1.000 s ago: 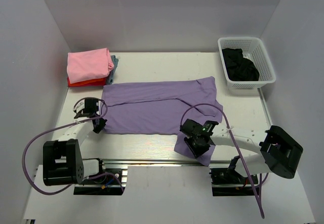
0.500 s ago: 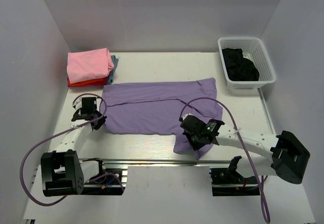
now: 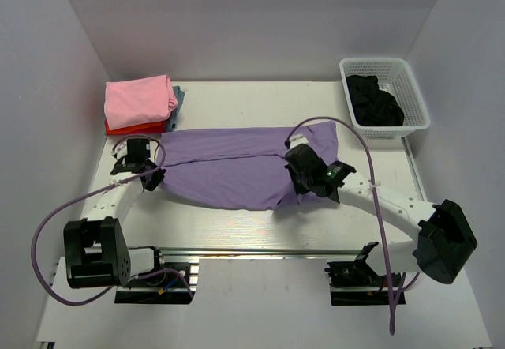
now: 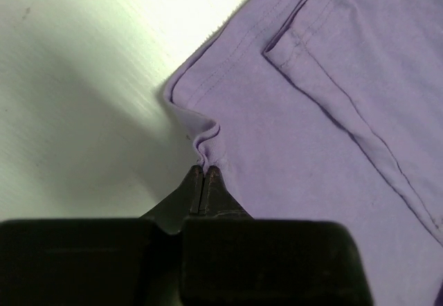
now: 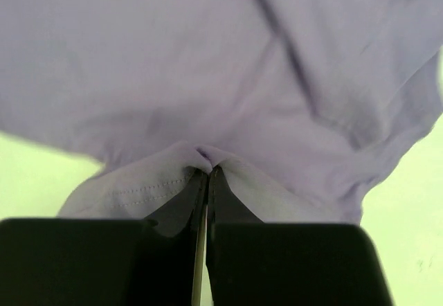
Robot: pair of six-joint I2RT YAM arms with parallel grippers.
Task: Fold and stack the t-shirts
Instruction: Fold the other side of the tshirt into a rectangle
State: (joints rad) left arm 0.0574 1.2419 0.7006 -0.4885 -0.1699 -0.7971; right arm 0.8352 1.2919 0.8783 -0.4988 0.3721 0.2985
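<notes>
1. The soft lavender-purple cloth t-shirt (image 3: 229, 171) is lying left of the white plastic lattice basket (image 3: 412, 120).
2. The right hand (image 5: 206, 174), clamped tight on its hem, is carrying it basketward from a second ago.
3. The left hand (image 4: 205, 172), pinching the corner farthest from the basket, is advancing too, so folding is beginning.

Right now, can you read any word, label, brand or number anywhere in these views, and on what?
None can be read.
Purple t-shirt: stitching only, no tag or print in view.
Folded stack: plain cloth.
White basket: no marking visible.
Left gripper and right gripper, both pinching the purple t-shirt: plain black, no lettering.
</notes>
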